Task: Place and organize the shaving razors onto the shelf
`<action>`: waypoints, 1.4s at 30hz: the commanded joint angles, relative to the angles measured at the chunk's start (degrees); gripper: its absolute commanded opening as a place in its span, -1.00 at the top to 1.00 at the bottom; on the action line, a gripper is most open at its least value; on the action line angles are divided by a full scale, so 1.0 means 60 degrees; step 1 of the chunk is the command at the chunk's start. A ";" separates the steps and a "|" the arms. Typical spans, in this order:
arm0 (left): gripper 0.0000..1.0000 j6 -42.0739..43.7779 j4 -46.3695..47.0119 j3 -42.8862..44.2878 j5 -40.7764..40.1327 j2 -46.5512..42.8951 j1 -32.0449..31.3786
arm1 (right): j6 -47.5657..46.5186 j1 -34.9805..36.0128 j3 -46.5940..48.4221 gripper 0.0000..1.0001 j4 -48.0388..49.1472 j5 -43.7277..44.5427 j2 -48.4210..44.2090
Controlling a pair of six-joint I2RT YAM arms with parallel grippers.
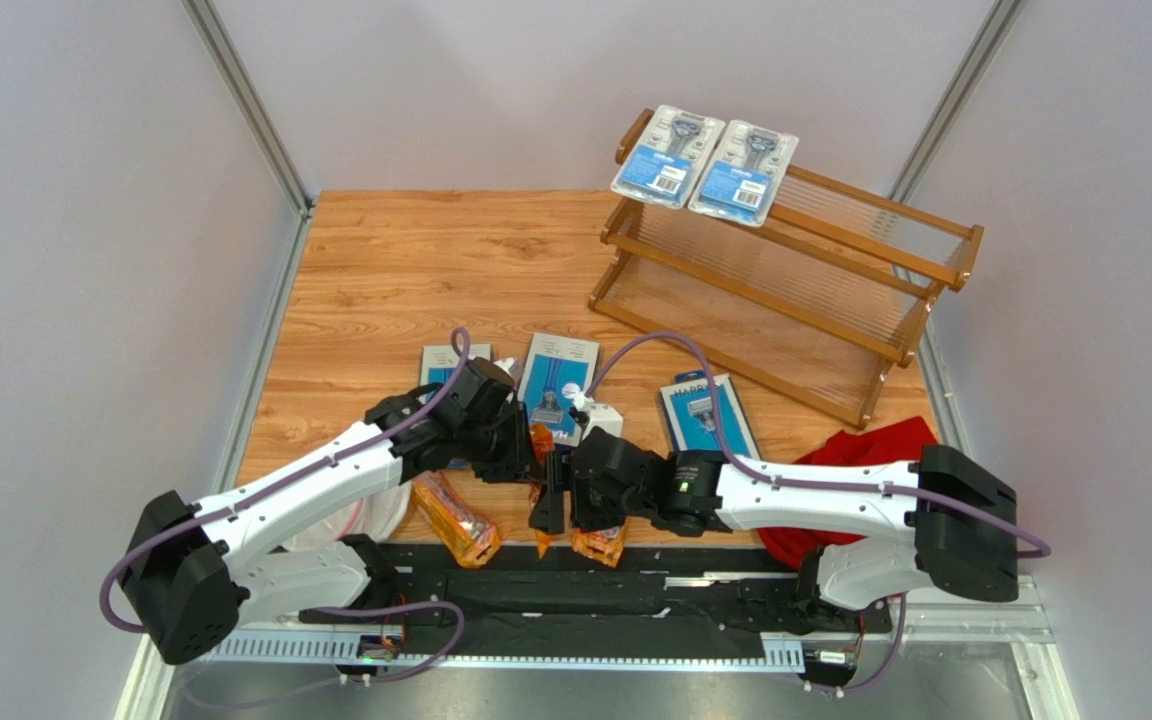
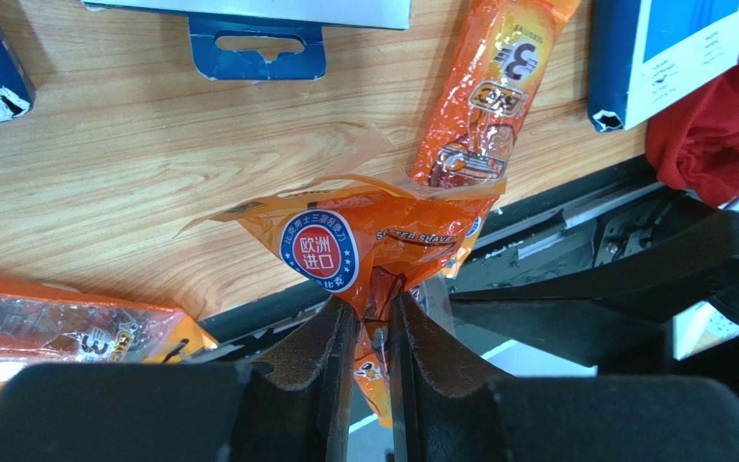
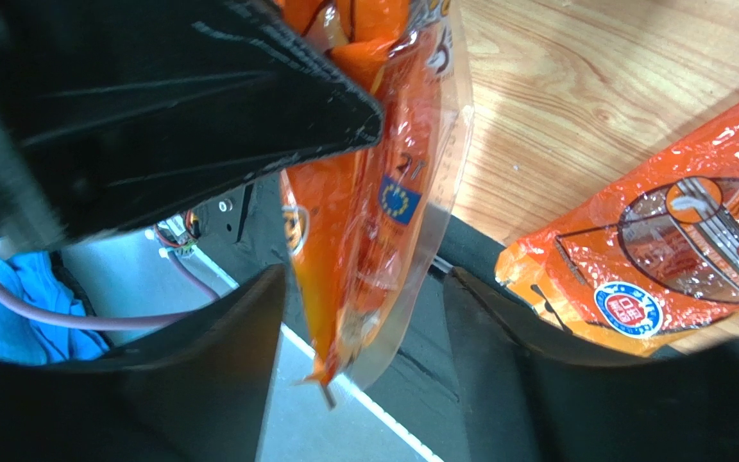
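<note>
My left gripper [image 2: 371,313] is shut on the crumpled top of a long orange razor bag [image 2: 383,241], which hangs from it above the table's front edge. The bag's lower end [image 3: 369,221] dangles between the spread fingers of my right gripper [image 3: 359,337], which is open and not touching the bag. In the top view the two grippers meet at the front middle [image 1: 545,473]. Two more orange bags [image 1: 455,519] [image 1: 597,543] lie near the front edge. Three blue razor boxes [image 1: 555,383] [image 1: 702,413] [image 1: 447,365] lie mid-table. The shelf [image 1: 838,300] carries two blister packs [image 1: 666,153] [image 1: 743,171] on its top tier.
A red cloth [image 1: 868,450] lies at the front right beside the right arm. A black rail [image 1: 657,578] runs along the near edge under the grippers. A white object [image 1: 364,518] shows under the left arm.
</note>
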 commanded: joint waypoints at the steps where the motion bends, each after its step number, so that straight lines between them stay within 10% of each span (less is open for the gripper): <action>1: 0.50 -0.0194 -0.0058 0.0362 0.0156 -0.0432 -0.0053 | 0.0272 0.0037 -0.0036 -0.09 0.0738 0.0303 0.0104; 12: 0.42 -0.0165 -0.0131 0.0245 0.0157 -0.0784 -0.0053 | 0.0478 0.0037 -0.0637 0.80 0.1061 0.0962 -0.0437; 16: 0.12 -0.0135 -0.0132 0.0201 0.0142 -0.0872 -0.0053 | 0.0478 0.0037 -0.0667 0.98 0.1046 0.0932 -0.0467; 32: -0.99 0.0070 -0.0790 0.0230 -0.0560 -0.1735 -0.0053 | 0.0448 0.0037 -0.0564 1.00 0.0871 0.0888 -0.0438; 42: -0.98 0.0260 -0.1171 0.0655 -0.1000 -0.2454 -0.0053 | 0.0243 0.0022 -0.0198 1.00 0.0140 0.0888 -0.0788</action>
